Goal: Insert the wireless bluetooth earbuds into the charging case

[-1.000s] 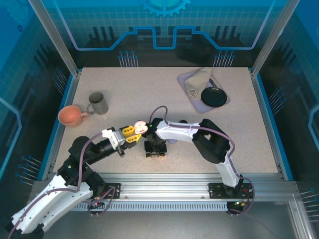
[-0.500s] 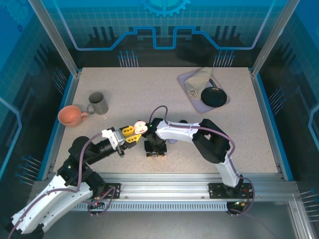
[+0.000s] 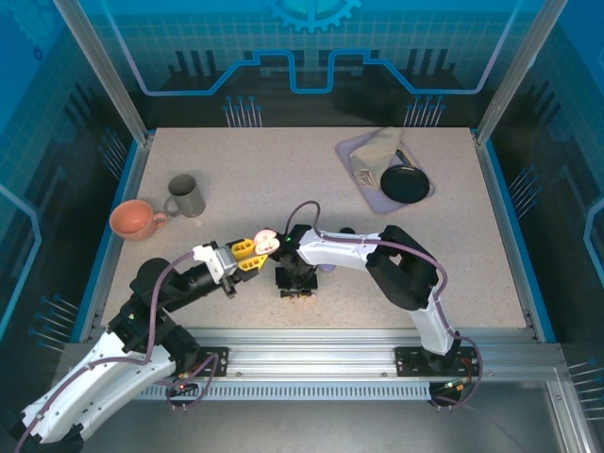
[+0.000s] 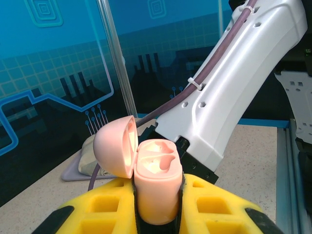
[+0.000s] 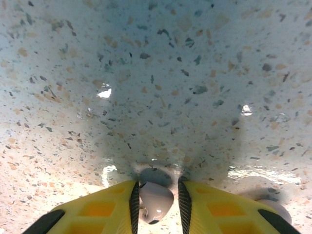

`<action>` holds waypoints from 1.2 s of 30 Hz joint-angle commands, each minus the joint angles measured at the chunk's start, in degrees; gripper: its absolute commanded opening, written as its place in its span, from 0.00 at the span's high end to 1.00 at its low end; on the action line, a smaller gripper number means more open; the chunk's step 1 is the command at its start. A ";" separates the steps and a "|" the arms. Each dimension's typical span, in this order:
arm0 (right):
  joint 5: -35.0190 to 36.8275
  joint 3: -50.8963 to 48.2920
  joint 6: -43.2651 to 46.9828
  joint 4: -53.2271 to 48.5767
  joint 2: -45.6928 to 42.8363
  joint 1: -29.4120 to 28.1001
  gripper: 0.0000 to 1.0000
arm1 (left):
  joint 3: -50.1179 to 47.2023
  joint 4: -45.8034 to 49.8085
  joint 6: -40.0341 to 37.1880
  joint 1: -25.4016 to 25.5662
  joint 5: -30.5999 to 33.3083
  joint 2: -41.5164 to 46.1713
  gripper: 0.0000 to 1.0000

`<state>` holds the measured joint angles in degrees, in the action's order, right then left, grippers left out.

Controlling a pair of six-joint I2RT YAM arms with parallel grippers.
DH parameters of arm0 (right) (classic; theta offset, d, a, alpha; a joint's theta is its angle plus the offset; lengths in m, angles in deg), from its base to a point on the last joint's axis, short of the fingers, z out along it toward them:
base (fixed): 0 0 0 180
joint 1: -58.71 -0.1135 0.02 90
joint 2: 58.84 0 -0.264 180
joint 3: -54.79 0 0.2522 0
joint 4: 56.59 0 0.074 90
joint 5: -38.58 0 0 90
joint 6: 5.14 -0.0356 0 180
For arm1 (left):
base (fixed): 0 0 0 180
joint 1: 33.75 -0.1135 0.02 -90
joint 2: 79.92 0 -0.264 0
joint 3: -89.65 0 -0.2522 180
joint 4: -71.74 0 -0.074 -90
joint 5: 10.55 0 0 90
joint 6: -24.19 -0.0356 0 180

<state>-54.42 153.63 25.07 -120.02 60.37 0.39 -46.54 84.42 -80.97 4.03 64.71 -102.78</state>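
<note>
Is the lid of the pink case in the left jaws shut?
No, the pink case has its lid swung open to one side.

The top camera sits high behind the arm bases (image 3: 189, 363), looking down over the whole bench (image 3: 283, 170). The left wrist camera rides close behind the left pincer (image 4: 157, 195), facing almost level toward the far right; both views share the right arm (image 4: 234, 83). The right wrist camera stares straight down, very near the bench.

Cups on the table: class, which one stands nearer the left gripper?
The grey mug; the wider orange cup beside it lies farther from the left gripper.
</note>
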 commanded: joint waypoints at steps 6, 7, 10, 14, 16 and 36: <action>-3.32 -2.68 0.41 3.09 1.32 -0.14 0.75 | 0.53 0.09 -0.62 0.44 1.02 -0.01 1.00; -3.41 -2.72 0.55 3.22 1.28 -0.19 0.75 | 0.61 0.19 -0.62 0.38 1.03 -0.09 1.00; -3.37 -3.02 0.81 3.87 0.64 -0.01 0.78 | 0.80 0.35 -0.40 0.40 1.03 -0.27 1.00; -2.63 -3.18 1.36 4.15 -0.29 0.06 0.79 | 1.03 0.64 -0.14 0.39 0.98 -0.52 1.00; -2.15 -3.17 2.19 4.35 -0.67 0.05 0.79 | 1.07 0.70 0.19 0.45 0.94 -0.61 1.00; 3.01 -14.48 11.69 12.81 -16.32 3.33 0.78 | -1.13 -2.38 10.52 0.45 1.44 0.06 1.00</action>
<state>-52.67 141.11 34.64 -109.23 46.43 2.51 -46.98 84.79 -73.37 4.03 64.82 -103.48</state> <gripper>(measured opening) 0.219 0.199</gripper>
